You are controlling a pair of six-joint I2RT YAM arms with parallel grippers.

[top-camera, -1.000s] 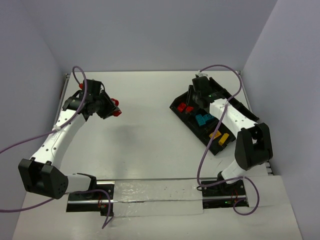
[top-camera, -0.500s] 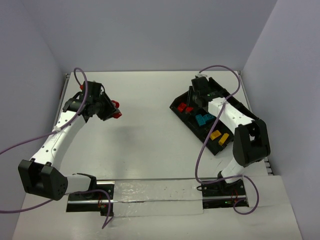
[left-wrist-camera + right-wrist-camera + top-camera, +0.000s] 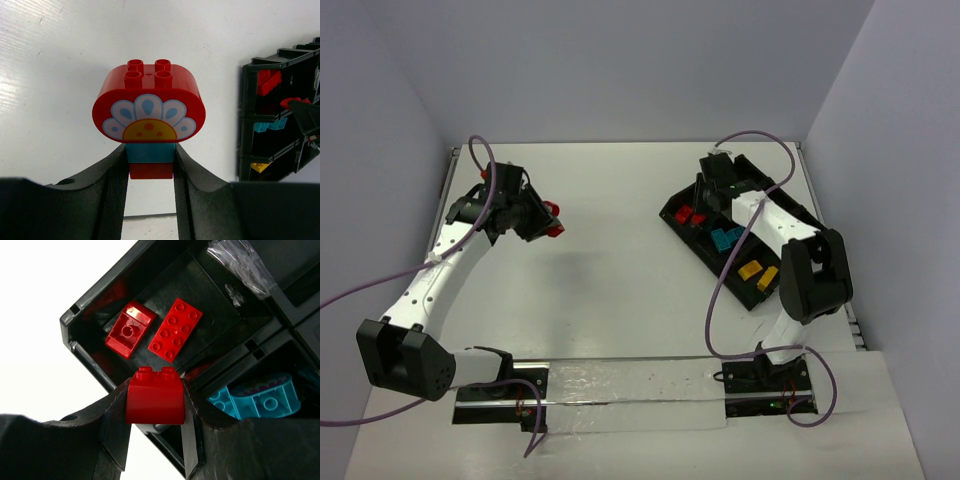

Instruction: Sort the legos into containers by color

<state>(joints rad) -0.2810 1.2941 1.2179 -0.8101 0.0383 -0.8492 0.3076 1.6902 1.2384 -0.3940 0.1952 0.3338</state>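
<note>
My left gripper [image 3: 150,165] is shut on a stacked clump [image 3: 149,117]: a red oval flower brick on top, a cyan brick and a red brick below, held above the white table at the far left [image 3: 552,218]. My right gripper [image 3: 155,410] is shut on a small red curved brick [image 3: 155,397] and holds it over the red compartment of the black divided tray [image 3: 672,214]. Two red bricks [image 3: 175,330] lie in that compartment. Cyan bricks [image 3: 262,400] fill the middle compartment, and yellow bricks [image 3: 758,272] lie in the near one.
The tray [image 3: 245,125] also shows at the right of the left wrist view, with its three compartments stacked. Grey walls close in the table on three sides. Purple cables loop from both arms.
My right gripper has sunk slightly over the red compartment with the red brick in it. The left arm has barely moved.
</note>
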